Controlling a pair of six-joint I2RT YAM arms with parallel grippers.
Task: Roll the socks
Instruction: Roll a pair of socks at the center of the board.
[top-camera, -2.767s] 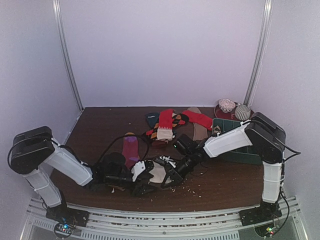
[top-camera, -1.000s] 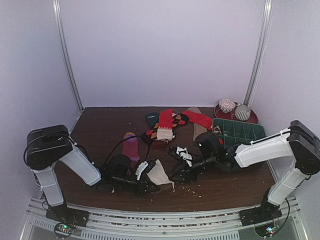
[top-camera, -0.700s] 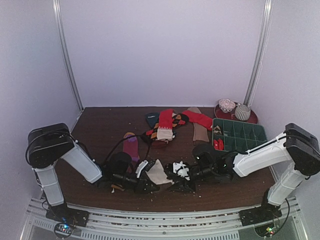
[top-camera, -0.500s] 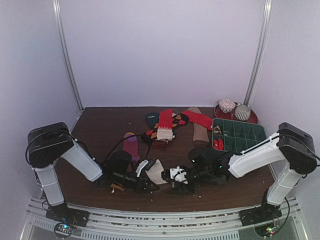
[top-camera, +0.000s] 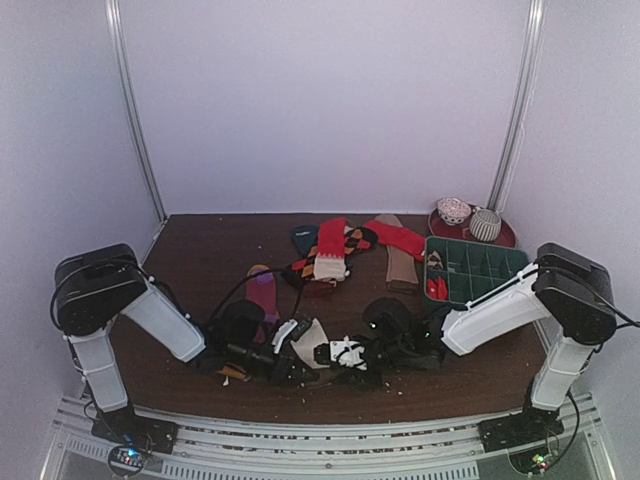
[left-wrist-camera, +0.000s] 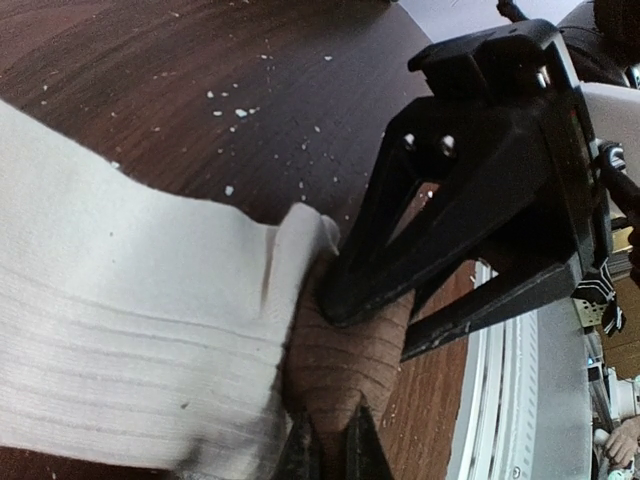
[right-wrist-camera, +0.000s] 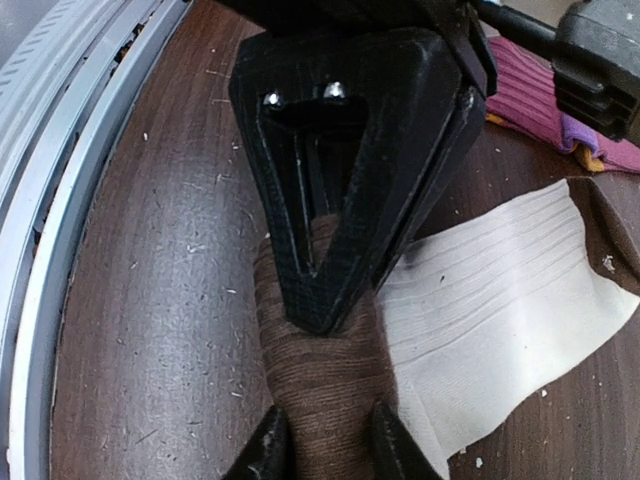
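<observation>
Left gripper (left-wrist-camera: 328, 455) and right gripper (right-wrist-camera: 325, 445) fingers both pinch one sock (right-wrist-camera: 490, 290), its brown end stretched left-right between them.

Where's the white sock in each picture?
Top external: white sock at the front middle of the table.
Left wrist: it fills the left side.
Right wrist: it lies at the right.
Shared landmark: the crumb-speckled brown table.
</observation>
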